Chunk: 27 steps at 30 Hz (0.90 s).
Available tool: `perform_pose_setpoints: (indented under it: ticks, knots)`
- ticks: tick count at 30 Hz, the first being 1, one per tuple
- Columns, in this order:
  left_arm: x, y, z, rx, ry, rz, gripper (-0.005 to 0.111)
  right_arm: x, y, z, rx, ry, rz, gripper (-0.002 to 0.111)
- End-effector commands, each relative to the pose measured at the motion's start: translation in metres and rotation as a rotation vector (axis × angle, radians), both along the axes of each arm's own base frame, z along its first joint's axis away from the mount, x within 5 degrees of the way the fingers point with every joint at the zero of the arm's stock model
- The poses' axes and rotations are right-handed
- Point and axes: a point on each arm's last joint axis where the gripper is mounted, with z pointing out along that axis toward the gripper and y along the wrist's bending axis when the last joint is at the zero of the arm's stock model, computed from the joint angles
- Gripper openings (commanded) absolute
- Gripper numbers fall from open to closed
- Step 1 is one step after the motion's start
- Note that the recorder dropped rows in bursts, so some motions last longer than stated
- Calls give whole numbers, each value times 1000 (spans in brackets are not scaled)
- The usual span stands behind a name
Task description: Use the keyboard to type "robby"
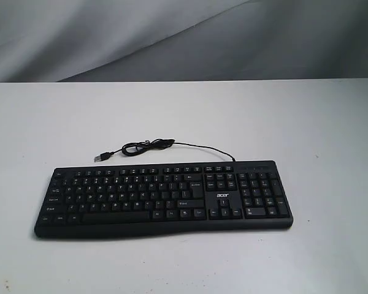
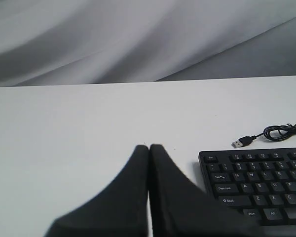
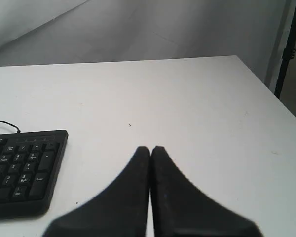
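The black keyboard (image 1: 163,197) lies flat on the white table (image 1: 184,122), number pad to the right, an "acer" logo above the arrow keys. Its thin cable (image 1: 148,146) coils behind it and ends in a loose USB plug (image 1: 100,157). Neither arm shows in the exterior view. In the left wrist view my left gripper (image 2: 149,146) is shut with nothing in it, beside the keyboard's (image 2: 259,185) Esc end and apart from it. The right wrist view shows my right gripper (image 3: 150,148) shut and empty, off the number-pad end of the keyboard (image 3: 24,170).
A grey cloth backdrop (image 1: 184,37) hangs behind the table. The table's far right edge (image 3: 266,84) shows in the right wrist view, with a dark stand leg (image 3: 285,49) beyond it.
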Motion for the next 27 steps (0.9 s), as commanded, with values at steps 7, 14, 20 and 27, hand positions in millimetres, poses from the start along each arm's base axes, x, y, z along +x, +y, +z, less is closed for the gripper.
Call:
perform_pose_setpoints:
  ticks: [7,14,20,27]
  knots:
    - [0,0,-1,-11,-5,2,1,0,0,-1,6,-2,-7,0]
    - [0,0,-1,-11,-5,2,1,3,-1,17,-34,-200,-10,0]
    - [0,0,-1,-11,-5,2,1,-1,-3,46,93,-528,-39,0]
    - [0,0,-1,-11,-5,2,1,-4,-4,55,108,-640,-47,0]
